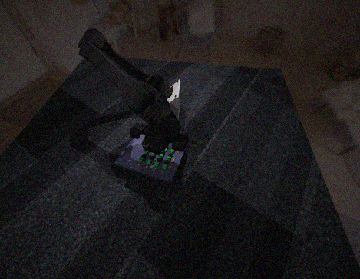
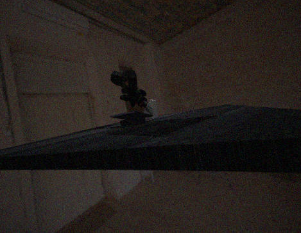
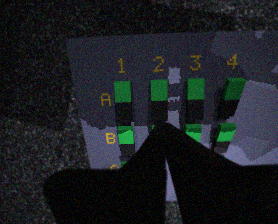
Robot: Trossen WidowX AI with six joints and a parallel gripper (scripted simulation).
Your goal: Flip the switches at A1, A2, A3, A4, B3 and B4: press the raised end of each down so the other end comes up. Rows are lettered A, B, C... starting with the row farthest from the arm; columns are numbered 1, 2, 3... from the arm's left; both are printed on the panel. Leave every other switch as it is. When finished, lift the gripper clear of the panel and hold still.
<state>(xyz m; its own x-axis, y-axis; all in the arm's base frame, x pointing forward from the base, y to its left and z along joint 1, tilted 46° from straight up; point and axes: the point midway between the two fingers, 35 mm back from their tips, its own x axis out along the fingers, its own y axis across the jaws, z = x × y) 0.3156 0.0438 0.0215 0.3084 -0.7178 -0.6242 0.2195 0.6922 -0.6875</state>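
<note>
The switch panel lies flat on the dark table, with yellow column numbers 1 to 4 and row letters A and B showing in the wrist view. Switches A1, A2, A3 and A4 show green far ends. B1, B3 and B4 are partly in view; B2 is hidden under the fingers. My gripper is shut and empty, with its tip low over the near end of A2. Whether it touches is too dark to tell.
A small white upright piece stands on the table just behind the arm. The dark table stretches wide on all sides of the panel. The room is very dim.
</note>
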